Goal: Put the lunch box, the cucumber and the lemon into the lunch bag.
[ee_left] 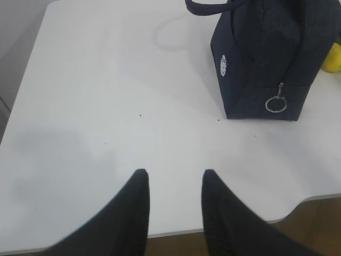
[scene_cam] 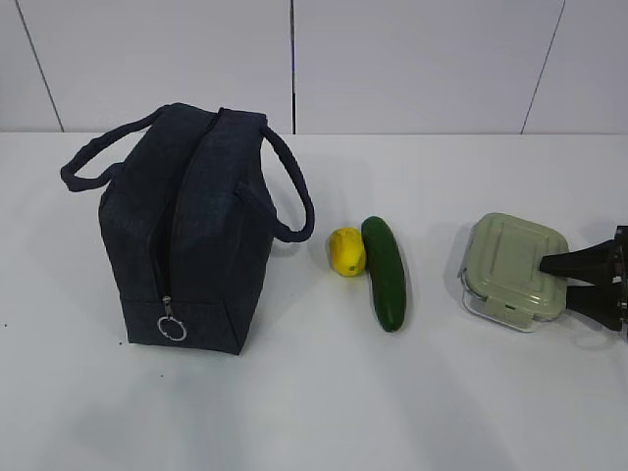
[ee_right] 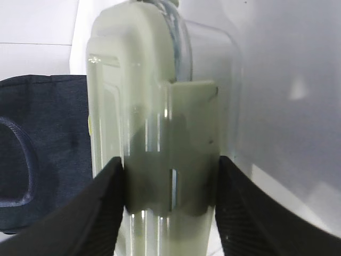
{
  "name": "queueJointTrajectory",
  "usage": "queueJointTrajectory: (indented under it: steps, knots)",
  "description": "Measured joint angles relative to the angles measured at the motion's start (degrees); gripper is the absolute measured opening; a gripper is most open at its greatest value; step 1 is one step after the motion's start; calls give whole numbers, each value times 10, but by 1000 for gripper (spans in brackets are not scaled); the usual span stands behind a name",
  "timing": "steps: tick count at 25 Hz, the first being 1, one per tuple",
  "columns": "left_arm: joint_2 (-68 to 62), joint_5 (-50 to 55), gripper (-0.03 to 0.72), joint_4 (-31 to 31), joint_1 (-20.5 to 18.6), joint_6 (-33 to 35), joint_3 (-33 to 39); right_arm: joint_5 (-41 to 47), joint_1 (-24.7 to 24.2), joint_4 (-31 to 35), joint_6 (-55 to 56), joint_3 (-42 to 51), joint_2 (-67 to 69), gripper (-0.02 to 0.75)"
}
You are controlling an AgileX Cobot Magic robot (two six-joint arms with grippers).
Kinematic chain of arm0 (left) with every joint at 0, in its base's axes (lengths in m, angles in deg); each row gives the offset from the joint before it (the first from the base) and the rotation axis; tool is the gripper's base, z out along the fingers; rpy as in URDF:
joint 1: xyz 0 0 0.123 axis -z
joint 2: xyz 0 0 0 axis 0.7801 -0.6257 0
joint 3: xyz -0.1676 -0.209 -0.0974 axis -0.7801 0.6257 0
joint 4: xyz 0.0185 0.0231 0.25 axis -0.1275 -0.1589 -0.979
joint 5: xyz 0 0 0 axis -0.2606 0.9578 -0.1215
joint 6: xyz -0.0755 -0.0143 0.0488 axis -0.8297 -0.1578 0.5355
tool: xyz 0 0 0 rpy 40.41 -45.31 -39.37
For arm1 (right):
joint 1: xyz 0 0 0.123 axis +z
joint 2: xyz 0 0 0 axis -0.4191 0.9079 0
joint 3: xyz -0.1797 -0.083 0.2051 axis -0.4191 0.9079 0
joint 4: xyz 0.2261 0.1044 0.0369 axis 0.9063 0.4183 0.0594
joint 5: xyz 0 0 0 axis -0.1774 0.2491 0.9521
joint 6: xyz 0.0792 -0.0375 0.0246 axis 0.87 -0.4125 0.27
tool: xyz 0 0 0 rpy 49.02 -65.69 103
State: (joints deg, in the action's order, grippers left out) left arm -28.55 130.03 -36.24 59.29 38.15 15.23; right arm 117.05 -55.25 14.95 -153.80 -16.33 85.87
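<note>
The navy lunch bag (scene_cam: 196, 235) stands on the left of the white table, its silver ring pull (scene_cam: 172, 329) hanging at the low front end. The yellow lemon (scene_cam: 345, 251) and the dark green cucumber (scene_cam: 385, 273) lie side by side, touching, in the middle. At the right, the pale green lunch box (scene_cam: 510, 267) is held by my right gripper (scene_cam: 561, 280), one finger on the lid and one under the base. In the right wrist view my right gripper (ee_right: 170, 170) presses both sides of the lunch box (ee_right: 138, 106). My left gripper (ee_left: 173, 178) is open and empty.
In the left wrist view the lunch bag (ee_left: 261, 58) is ahead to the right, with the lemon (ee_left: 333, 57) peeking out behind it. The table's near edge (ee_left: 213, 226) lies just under the left fingers. A white panelled wall stands behind the table.
</note>
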Motion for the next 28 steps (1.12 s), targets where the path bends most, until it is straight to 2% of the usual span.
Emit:
queueJointTrajectory:
  steps: [28]
  knots:
    - [0,0,244,0,0,0,0,5,0,-31,19,0,-4,398]
